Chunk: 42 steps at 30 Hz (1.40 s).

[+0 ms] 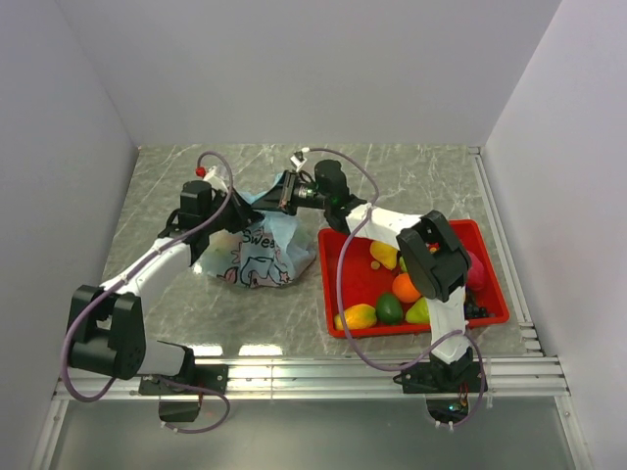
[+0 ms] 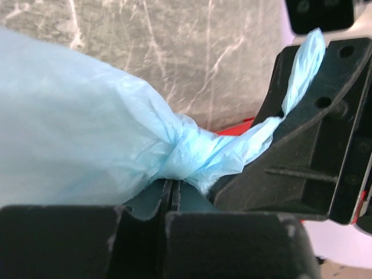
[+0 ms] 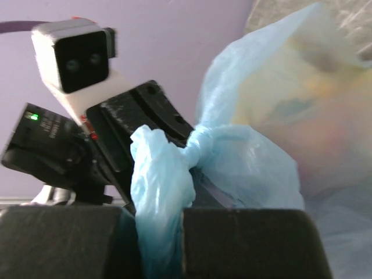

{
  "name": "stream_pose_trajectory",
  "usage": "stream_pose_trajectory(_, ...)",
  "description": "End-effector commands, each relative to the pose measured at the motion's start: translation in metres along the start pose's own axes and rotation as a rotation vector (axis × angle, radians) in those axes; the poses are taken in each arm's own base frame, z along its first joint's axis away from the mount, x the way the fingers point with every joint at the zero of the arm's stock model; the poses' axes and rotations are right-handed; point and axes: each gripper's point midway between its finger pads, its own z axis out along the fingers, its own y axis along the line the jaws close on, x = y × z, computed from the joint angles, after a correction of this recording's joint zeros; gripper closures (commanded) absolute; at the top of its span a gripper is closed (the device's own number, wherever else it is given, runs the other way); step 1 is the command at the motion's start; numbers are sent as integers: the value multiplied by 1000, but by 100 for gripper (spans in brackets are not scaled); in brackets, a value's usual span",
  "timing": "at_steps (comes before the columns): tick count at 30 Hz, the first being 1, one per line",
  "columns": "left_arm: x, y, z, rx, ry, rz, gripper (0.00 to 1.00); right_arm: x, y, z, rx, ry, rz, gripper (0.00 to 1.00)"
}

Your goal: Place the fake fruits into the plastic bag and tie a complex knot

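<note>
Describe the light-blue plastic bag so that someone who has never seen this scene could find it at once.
On the grey marbled table, look left of the red rectangular plastic tray. There sits the light-blue translucent plastic bag, its twisted top held by the left gripper and the right gripper. Nothing else there is soft, pale blue, cartoon-printed and marked "Sweet".
</note>
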Motion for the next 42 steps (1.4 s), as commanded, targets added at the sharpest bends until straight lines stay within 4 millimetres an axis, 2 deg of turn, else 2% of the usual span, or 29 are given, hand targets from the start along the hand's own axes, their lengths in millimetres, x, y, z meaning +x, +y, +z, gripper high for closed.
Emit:
stream_pose_trajectory(1, 11, -4, 1, 30, -13, -125, 100, 29, 61, 4, -165, 75, -49, 100)
stream_pose_trajectory(2, 9, -3, 2, 44, -31, -151, 100, 30, 60, 3, -154, 76, -76, 100)
stream_pose_trajectory(3, -2, -13, 2, 105, -76, -179, 100, 31, 59, 1, -141, 82, -89, 100)
stream_pose_trajectory(4, 2, -12, 2, 123, -74, -197, 100, 32, 54, 1, -117, 93, -97, 98)
stream_pose_trajectory(5, 3, -12, 4, 138, -73, -213, 100, 35, 37, -2, -57, 125, -114, 93)
stream_pose_trajectory(7, -1, -22, 5, 200, -82, -233, 100, 39, 24, -8, -18, 182, -152, 84)
stream_pose_trajectory(8, 1, -23, 6, 213, -72, -240, 100, 35, 16, -15, -11, 201, -247, 78)
stream_pose_trajectory(9, 1, -24, 6, 217, -68, -249, 100, 33, 17, -20, -1, 211, -295, 57)
stream_pose_trajectory(10, 0, -25, 6, 220, -69, -250, 100, 40, 4, -27, 57, 254, -288, 51)
stream_pose_trajectory(11, 1, -25, 6, 223, -66, -250, 100, 35, 3, -33, 55, 268, -397, 46)
stream_pose_trajectory(12, 1, -25, 6, 222, -63, -250, 100, 35, 5, -40, 54, 280, -427, 30)
stream_pose_trajectory(14, 2, -23, 8, 214, -59, -253, 100, 33, 7, -51, 55, 298, -488, 14)
stream_pose_trajectory(15, 3, -22, 8, 212, -57, -256, 100, 27, 17, -59, 37, 291, -518, 9)
stream_pose_trajectory(17, 4, -20, 9, 205, -52, -267, 100, 17, 24, -71, 38, 289, -563, 8)
stream_pose_trajectory(18, 4, -21, 9, 207, -52, -264, 100, 5, 38, -81, 20, 267, -590, 7)
stream_pose_trajectory(21, 5, -18, 11, 196, -48, -264, 100, -21, 58, -98, -23, 220, -614, 7)
stream_pose_trajectory(22, 6, -16, 12, 185, -45, -267, 100, -39, 60, -109, -31, 185, -620, 7)
stream_pose_trajectory(23, 7, -16, 12, 181, -40, -268, 100, -50, 65, -114, -32, 156, -592, 10)
stream_pose_trajectory(24, 6, -17, 12, 184, -39, -262, 100, -63, 61, -119, -24, 120, -568, 18)
stream_pose_trajectory(25, 6, -16, 13, 176, -39, -263, 100, -87, 60, -126, -18, 40, -591, 24)
stream_pose_trajectory(26, 5, -16, 13, 174, -41, -265, 100, -99, 51, -129, 20, -6, -539, 35)
stream_pose_trajectory(27, 5, -16, 13, 175, -40, -263, 100, -110, 33, -126, 62, -30, -509, 48)
stream_pose_trajectory(30, 8, -17, 15, 171, -27, -262, 100, -126, -16, -113, 162, -34, -477, 61)
stream_pose_trajectory(32, 8, -20, 16, 167, -23, -255, 100, -113, -38, -102, 169, 24, -445, 61)
stream_pose_trajectory(35, 9, -18, 17, 149, -26, -243, 100, -87, -46, -95, 119, 109, -384, 40)
stream_pose_trajectory(36, 9, -18, 18, 149, -24, -244, 100, -64, -51, -96, 88, 165, -332, 25)
stream_pose_trajectory(37, 9, -19, 18, 149, -24, -242, 100, -57, -52, -96, 76, 178, -317, 21)
stream_pose_trajectory(40, 12, -19, 20, 155, -18, -244, 100, -17, -62, -100, 58, 272, -251, 15)
stream_pose_trajectory(42, 15, -18, 21, 156, -8, -251, 100, 7, -57, -96, 25, 328, -234, 15)
